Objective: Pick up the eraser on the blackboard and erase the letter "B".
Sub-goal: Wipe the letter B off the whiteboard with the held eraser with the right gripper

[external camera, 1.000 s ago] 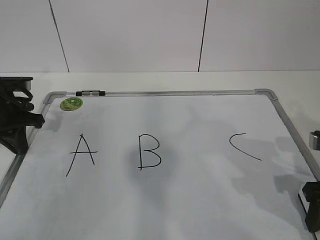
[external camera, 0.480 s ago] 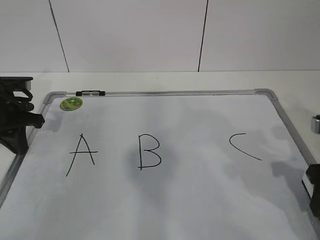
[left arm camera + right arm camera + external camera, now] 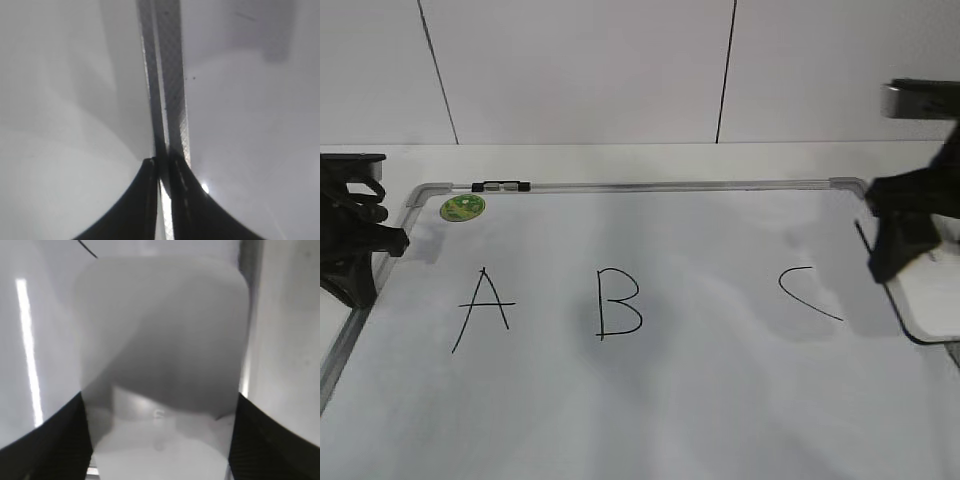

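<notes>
Eraser [image 3: 162, 365] sits between the right claw's [image 3: 160, 440] two dark fingers [image 3: 55, 440], which press its sides; in the exterior view it shows white at the blackboard's [image 3: 670, 400] right edge, under that claw, beside the "C" [image 3: 808, 292]. Letter "B" [image 3: 619, 303] stands whole mid-board, right of the "A" [image 3: 483, 308]. Left claw [image 3: 162, 167] is pressed together over the board's left frame.

The eraser [image 3: 162, 355] (white, rounded, blurred) is seen clamped between the two dark fingers [image 3: 47, 440] of the right gripper [image 3: 160, 440], above the blackboard [image 3: 45, 305].
</notes>
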Tool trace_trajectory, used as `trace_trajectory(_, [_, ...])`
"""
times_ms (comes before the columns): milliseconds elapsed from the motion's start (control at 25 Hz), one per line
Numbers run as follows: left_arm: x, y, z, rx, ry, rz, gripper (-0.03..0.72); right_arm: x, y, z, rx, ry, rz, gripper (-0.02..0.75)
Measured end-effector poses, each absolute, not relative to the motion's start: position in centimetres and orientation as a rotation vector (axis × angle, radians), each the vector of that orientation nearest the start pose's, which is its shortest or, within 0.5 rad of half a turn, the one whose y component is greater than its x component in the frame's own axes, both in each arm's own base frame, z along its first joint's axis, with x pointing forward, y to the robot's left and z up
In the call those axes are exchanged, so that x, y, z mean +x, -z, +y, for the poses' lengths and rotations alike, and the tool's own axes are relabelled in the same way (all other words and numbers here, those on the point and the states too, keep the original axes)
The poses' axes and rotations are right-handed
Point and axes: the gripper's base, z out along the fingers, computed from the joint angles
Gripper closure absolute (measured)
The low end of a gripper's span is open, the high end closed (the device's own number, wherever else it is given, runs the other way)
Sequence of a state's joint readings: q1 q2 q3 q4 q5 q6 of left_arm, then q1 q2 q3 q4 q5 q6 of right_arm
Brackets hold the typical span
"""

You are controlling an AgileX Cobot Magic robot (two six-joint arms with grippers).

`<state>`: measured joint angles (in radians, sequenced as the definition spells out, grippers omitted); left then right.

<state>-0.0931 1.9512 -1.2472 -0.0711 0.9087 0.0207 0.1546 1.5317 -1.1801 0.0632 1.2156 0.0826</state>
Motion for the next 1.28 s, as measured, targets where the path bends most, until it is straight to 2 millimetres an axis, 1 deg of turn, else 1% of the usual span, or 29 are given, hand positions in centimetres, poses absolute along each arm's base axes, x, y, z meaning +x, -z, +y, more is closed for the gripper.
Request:
trace_trajectory(80, [36.0, -15.3, -3.9, 0.110, 0.091, 3.095, 0.659, 29.3, -27.4, 7.4, -0.157, -0.115, 3.039, 0.197])
trace_trajectory(120, [36.0, -15.3, -3.9, 0.111, 0.091, 3.097, 0.659, 29.4, -27.4, 7.4, -0.152, -0.116, 3.039, 0.197])
trace_trajectory(200, [36.0, -15.3, -3.9, 0.111, 0.091, 3.096, 0.658, 31.0, -27.4, 10.5, -0.244, -0.127, 3.026, 0.197])
trace_trajectory(280, [36.0, -15.3, -3.9, 0.111, 0.091, 3.096, 0.658, 32.0, -27.0, 12.4, -0.296, -0.132, 3.020, 0.197])
trace_trajectory(440, [36.0, -15.4, -3.9, 0.111, 0.091, 3.095, 0.658, 33.9, -25.5, 16.4, -0.400, -0.136, 3.019, 0.197])
trace_trajectory(480, [36.0, -15.4, -3.9, 0.111, 0.091, 3.095, 0.658, 34.1, -25.4, 16.7, -0.405, -0.136, 3.020, 0.197])
trace_trajectory(520, [36.0, -15.4, -3.9, 0.111, 0.091, 3.095, 0.658, 34.8, -24.4, 18.2, -0.440, -0.134, 3.026, 0.197])
trace_trajectory(560, [36.0, -15.4, -3.9, 0.111, 0.091, 3.095, 0.658, 34.9, -24.2, 18.7, -0.454, -0.135, 3.023, 0.197])
trace_trajectory(640, [36.0, -15.3, -3.9, 0.111, 0.091, 3.097, 0.658, 35.6, -22.8, 20.3, -0.493, -0.128, 3.038, 0.197])
trace_trajectory(680, [36.0, -15.4, -3.9, 0.109, 0.094, 3.097, 0.658, 35.7, -22.8, 20.4, -0.498, -0.126, 3.034, 0.197])
trace_trajectory(720, [36.0, -15.4, -3.9, 0.107, 0.096, 3.097, 0.657, 36.3, -21.7, 21.2, -0.519, -0.110, 3.041, 0.197])
trace_trajectory(920, [36.0, -15.4, -3.9, 0.098, 0.106, 3.097, 0.657, 38.1, -19.5, 22.6, -0.539, -0.093, 3.044, 0.197])
trace_trajectory(1000, [36.0, -15.4, -3.9, 0.098, 0.106, 3.097, 0.657, 38.5, -19.2, 22.9, -0.540, -0.092, 3.040, 0.197])
trace_trajectory(1080, [36.0, -15.4, -3.9, 0.096, 0.109, 3.097, 0.657, 38.9, -18.3, 23.1, -0.545, -0.084, 3.050, 0.197])
trace_trajectory(1200, [36.0, -15.4, -4.0, 0.094, 0.111, 3.097, 0.657, 39.1, -17.5, 23.3, -0.549, -0.077, 3.062, 0.197])
trace_trajectory(1280, [36.0, -15.4, -4.0, 0.092, 0.114, 3.097, 0.657, 39.2, -17.4, 23.3, -0.552, -0.076, 3.064, 0.197])
